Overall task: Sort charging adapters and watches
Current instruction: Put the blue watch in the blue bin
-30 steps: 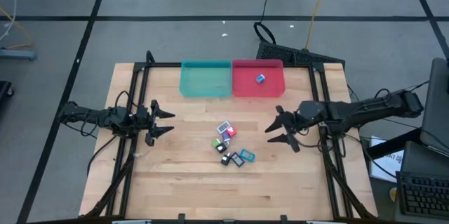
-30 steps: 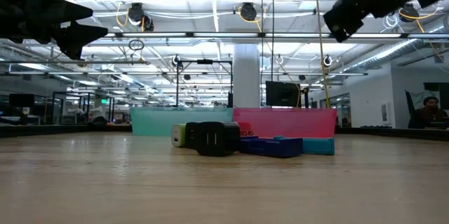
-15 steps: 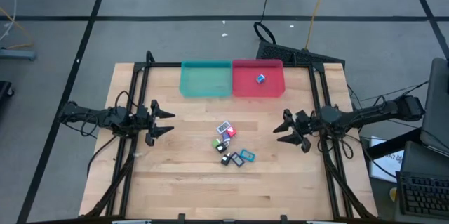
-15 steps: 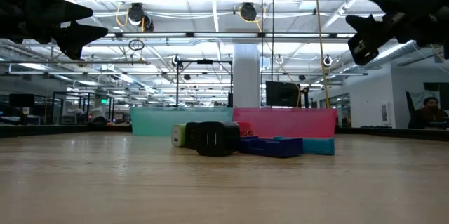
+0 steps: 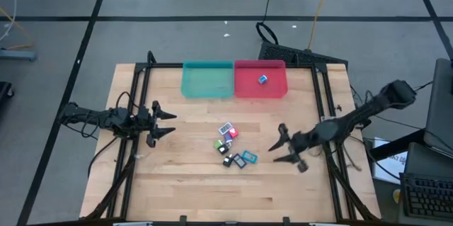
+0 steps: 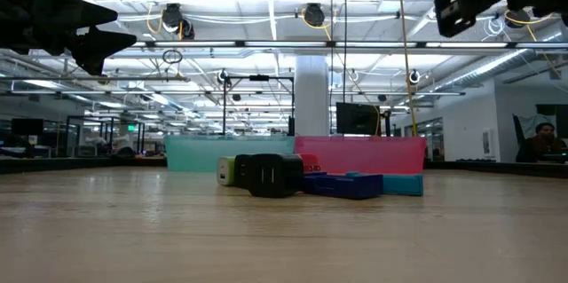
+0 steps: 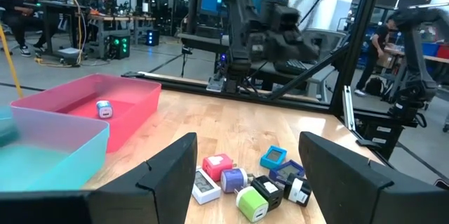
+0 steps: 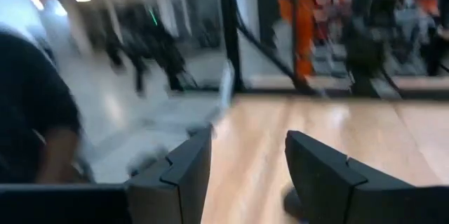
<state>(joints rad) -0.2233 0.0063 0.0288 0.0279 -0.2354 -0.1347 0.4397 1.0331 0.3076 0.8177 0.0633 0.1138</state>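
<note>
High view, pile: charging adapters (image 5: 228,132) and watches (image 5: 245,158) cluster mid-table (image 5: 191,183), in front of the red bin (image 5: 260,88).
High view, bins: teal bin (image 5: 207,81) touches the red bin, which holds one small blue piece (image 5: 262,79).
High view, left claw (image 5: 164,122): open, empty, well left of the pile.
High view, right claw (image 5: 278,148): fingers apart, empty, just right of the pile.
Low view: pile sits before both bins.
Left wrist view: own fingers (image 7: 165,175) spread, pile beyond.

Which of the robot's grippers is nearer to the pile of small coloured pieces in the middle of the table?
The right gripper: it hangs just beside the pile. The left gripper waits farther off, near the table's left edge.
</note>
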